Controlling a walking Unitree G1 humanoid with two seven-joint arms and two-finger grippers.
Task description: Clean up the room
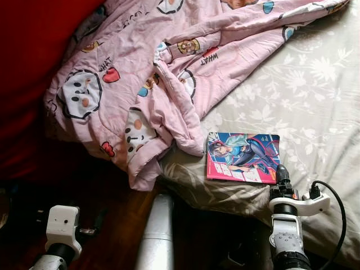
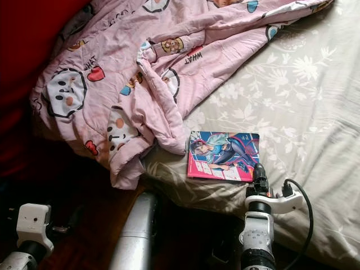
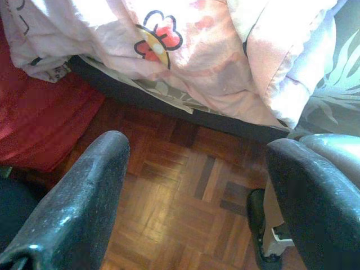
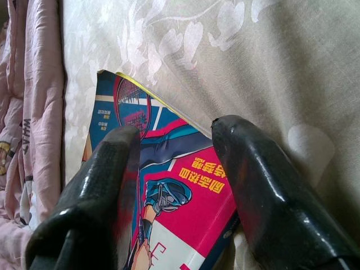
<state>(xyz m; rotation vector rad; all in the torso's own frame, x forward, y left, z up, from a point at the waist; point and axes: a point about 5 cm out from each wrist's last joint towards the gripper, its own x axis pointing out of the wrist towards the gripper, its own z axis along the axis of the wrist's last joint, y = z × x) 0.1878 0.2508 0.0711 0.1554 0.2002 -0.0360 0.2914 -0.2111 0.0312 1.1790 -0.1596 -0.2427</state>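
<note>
Sharp frames, hard sunlight on bed (image 1: 315, 84), deep shadow below.

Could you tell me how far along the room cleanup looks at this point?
Nothing looks finished yet. The pink blanket lies crumpled across the bed, one corner hanging over the edge toward the wooden floor. In hand: the right hand is open over a corner of the comic book, which lies flat on the sheet. The left hand hangs open above the floor. Book and blanket are both left.

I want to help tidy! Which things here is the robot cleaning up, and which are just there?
For the job: the comic book, the right gripper open over it.
Just there: pink blanket, flowered sheet, wooden floor, left gripper.
</note>
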